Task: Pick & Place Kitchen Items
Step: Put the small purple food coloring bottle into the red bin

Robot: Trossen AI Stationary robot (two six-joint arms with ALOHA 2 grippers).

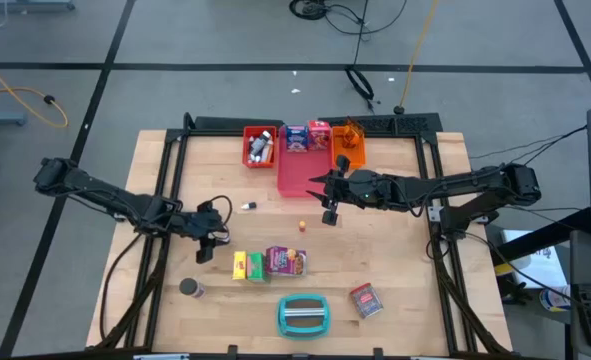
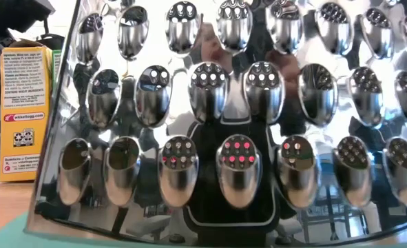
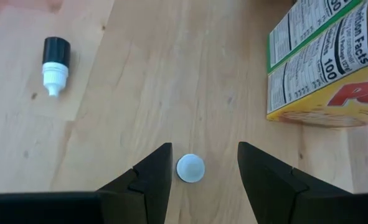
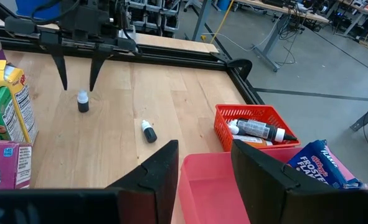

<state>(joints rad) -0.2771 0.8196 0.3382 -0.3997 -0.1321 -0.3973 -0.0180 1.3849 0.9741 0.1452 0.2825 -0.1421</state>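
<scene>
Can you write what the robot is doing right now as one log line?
left gripper: open, above small upright bottle | right gripper: open, empty, over pink tray | lying bottle: untouched

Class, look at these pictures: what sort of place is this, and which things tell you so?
Probably a robotics lab or workshop, not a kitchen. A framed wooden table stands on a tiled floor with loose cables, and metal workbenches fill the room behind.

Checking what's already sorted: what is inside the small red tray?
The red tray holds small bottles, lying down, white and dark. Whatever lies under them is covered.
</scene>
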